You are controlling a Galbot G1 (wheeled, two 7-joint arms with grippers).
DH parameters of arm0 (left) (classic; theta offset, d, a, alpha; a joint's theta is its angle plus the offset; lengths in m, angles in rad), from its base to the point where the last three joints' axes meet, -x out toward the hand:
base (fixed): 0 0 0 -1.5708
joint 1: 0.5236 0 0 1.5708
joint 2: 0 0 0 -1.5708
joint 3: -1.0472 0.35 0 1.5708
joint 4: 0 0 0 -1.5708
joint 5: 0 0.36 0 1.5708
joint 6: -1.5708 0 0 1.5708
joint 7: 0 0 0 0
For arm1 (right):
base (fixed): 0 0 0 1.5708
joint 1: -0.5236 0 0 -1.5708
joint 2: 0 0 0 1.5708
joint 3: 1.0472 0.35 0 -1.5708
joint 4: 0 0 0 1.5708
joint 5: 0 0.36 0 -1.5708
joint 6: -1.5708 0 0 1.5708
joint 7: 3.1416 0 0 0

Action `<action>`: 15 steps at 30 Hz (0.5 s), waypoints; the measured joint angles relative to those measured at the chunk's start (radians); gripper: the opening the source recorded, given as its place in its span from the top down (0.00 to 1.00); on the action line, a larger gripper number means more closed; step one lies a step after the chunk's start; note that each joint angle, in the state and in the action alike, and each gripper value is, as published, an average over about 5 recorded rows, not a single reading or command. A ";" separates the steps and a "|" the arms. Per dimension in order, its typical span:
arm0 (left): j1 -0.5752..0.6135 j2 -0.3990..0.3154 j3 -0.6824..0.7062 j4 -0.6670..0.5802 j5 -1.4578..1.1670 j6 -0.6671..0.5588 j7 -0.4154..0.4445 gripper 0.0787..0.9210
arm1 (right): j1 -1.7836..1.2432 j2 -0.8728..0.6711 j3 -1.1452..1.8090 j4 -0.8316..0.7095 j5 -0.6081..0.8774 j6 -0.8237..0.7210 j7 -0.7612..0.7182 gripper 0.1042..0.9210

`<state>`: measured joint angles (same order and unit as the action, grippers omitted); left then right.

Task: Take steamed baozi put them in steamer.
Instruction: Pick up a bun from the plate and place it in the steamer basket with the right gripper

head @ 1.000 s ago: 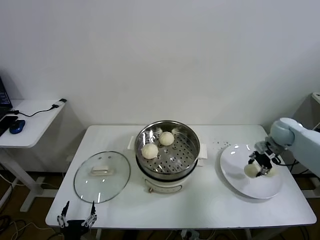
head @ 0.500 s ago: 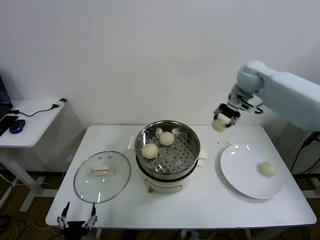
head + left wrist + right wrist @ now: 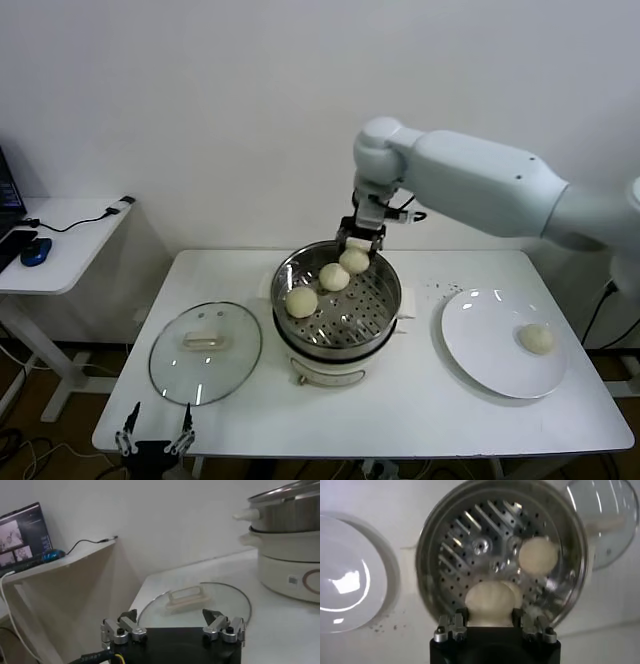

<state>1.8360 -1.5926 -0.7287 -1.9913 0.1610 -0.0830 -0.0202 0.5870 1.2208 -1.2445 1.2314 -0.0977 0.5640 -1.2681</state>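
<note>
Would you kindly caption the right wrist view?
Right gripper holding a baozi over the steamer, two buns inside.

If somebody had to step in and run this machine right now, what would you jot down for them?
Right gripper: over the back of the steamer, jaws shut on a baozi, not yet let go.
Left gripper: idle at the table's front-left corner near the glass lid, jaws open, nothing in them.
Done: two baozi already lie on the perforated tray, one near the back, one toward the left.
Left: release the held bun into the steamer, then fetch the last baozi from the white plate on the right. The lid is off, beside the pot.
</note>
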 measured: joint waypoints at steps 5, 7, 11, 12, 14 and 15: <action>-0.002 0.000 0.003 0.007 -0.003 0.000 0.000 0.12 | -0.032 0.019 -0.023 0.038 0.000 0.001 0.001 0.42; -0.003 -0.001 0.004 0.009 -0.003 0.000 0.000 0.12 | -0.042 0.023 -0.033 0.052 0.000 0.000 0.001 0.41; -0.005 0.000 0.002 0.011 -0.003 -0.001 0.000 0.12 | -0.062 0.024 -0.048 0.081 -0.006 -0.004 0.001 0.41; -0.005 0.000 0.001 0.012 -0.003 -0.001 0.001 0.12 | -0.067 0.024 -0.051 0.088 -0.007 -0.005 0.001 0.41; -0.004 0.000 0.000 0.014 -0.003 -0.003 0.001 0.12 | -0.077 0.022 -0.055 0.100 -0.011 -0.008 0.003 0.41; -0.003 0.000 0.000 0.015 -0.003 -0.004 0.001 0.12 | -0.082 0.021 -0.057 0.105 -0.013 -0.009 0.004 0.41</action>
<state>1.8332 -1.5929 -0.7292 -1.9759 0.1579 -0.0868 -0.0193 0.5053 1.2414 -1.3019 1.3360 -0.1105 0.5554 -1.2640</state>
